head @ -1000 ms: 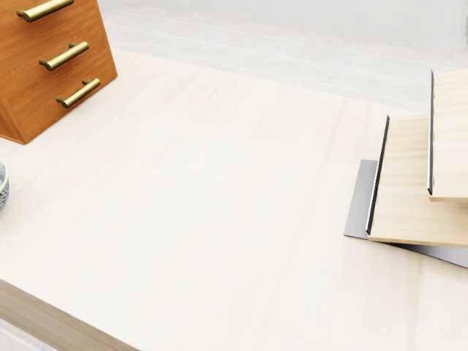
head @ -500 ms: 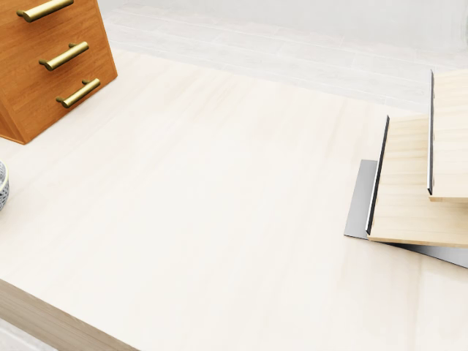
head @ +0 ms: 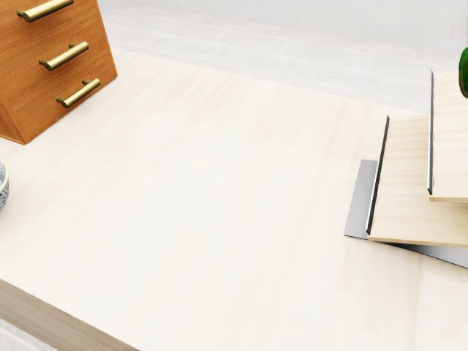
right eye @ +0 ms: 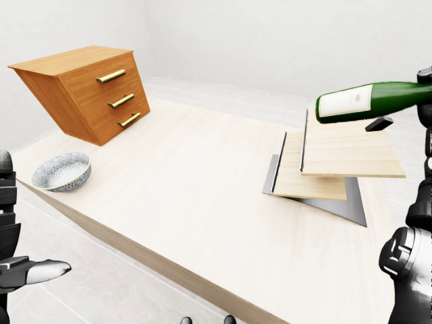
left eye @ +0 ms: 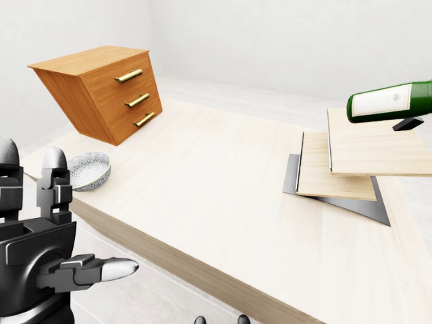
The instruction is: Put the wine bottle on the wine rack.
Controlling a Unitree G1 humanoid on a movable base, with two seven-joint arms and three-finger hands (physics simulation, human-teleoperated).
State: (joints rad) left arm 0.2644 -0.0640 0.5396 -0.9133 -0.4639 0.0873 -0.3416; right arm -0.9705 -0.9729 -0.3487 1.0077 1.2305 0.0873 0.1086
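1. Wine bottle hangs level above the wine rack, not yet touching; right hand grips its neck, fingers mostly out of frame.
2. Early release could roll it off the slanted boards.
3. Left hand idles, fingers spread.

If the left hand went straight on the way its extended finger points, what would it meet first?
Judging by the left-eye view, the left hand points its silver-tipped finger toward the view's right, below the pale wooden table's edge. The table's slanted front edge shows in that line, though depth is unclear.
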